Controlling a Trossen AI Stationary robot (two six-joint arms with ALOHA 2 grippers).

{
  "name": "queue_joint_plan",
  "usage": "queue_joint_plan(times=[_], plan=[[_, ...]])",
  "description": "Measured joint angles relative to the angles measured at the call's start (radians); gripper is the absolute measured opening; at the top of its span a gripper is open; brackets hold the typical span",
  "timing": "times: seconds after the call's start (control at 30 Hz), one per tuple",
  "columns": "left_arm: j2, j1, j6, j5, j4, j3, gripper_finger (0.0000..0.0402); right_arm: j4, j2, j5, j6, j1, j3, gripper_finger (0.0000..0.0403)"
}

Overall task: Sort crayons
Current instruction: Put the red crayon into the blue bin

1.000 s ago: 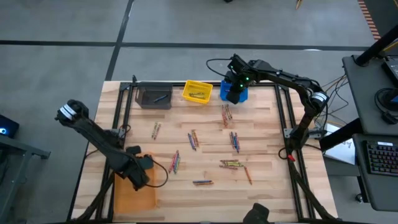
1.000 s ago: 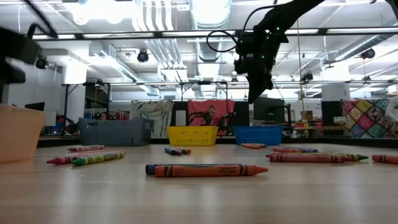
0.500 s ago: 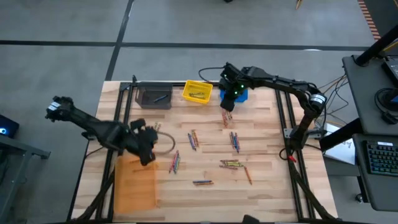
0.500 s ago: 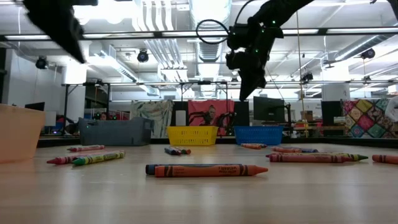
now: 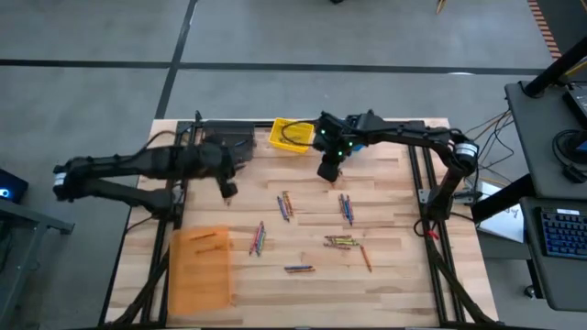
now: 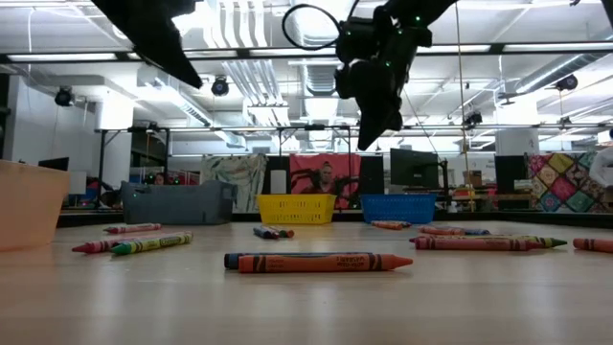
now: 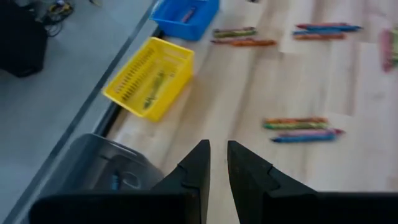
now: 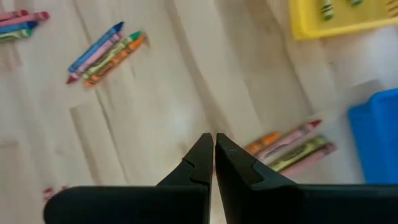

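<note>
Surface (image 5: 394,211) of pale wood planks carries everything. An orange bin (image 5: 200,269) lies at its near left corner; along the far edge stand a grey bin (image 5: 229,143), a yellow bin (image 5: 289,135) and a blue bin (image 5: 356,139), the last partly hidden by the right arm. The crayons (image 5: 341,241) lie scattered in small bundles across the middle and right of the surface, most with their long axes running near to far, though the bundle toward the near right and one near the near edge lie crosswise. The left hand (image 5: 227,187) hangs above the surface just in front of the grey bin, its fingers (image 7: 198,165) a narrow gap apart, holding nothing. The right hand (image 5: 328,171) points down by the blue bin, fingers (image 8: 200,155) pressed together, empty.
</note>
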Motion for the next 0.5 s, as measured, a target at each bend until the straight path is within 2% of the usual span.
queue_joint_plan(times=[0.23,0.37,0.5], plan=[[0.077,0.241,0.096,0.199,0.117,0.000,0.0038,-0.033,0.000,-0.001,0.130,0.077,-0.014,0.0009],[0.129,0.278,0.129,0.252,0.187,0.000,0.0038,-0.054,0.001,0.000,0.212,0.118,-0.046,0.0009],[0.175,0.275,0.136,0.260,0.254,-0.001,0.0038,-0.090,0.001,0.000,0.286,0.156,-0.097,0.0009]])
